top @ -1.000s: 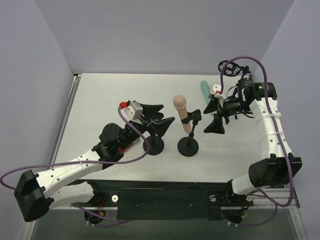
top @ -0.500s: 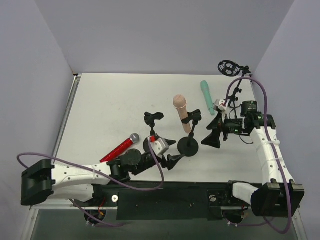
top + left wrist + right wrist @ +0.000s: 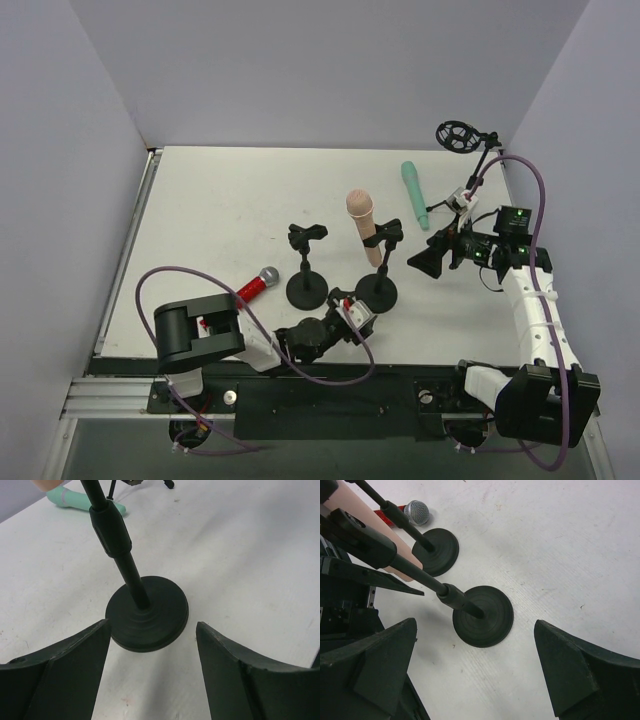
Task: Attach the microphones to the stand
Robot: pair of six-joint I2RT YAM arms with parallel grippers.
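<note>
**One mic clipped, two loose, both pincers empty**

Nearest you, the left gripper sat low with its fingers apart. It held nothing and pointed at the base of the middle stand. A little to the left, the red microphone lay flat on the table, its silver head just beside the base of the empty stand. The pink microphone stood head-up in the middle stand's clip. The right gripper hovered right of that stand, jaws wide and empty. Farther back, the teal microphone lay flat, well apart from any clip. In the far right corner stood a third stand with nothing in its ring mount.

Handling, as a guess: both loose mics looked light and stiff, and their round barrels were likely to roll. You'd want to pinch mid-barrel across the width, leaving the lower handle free for the clip. The teal one looked smoother, so it might slip.
</note>
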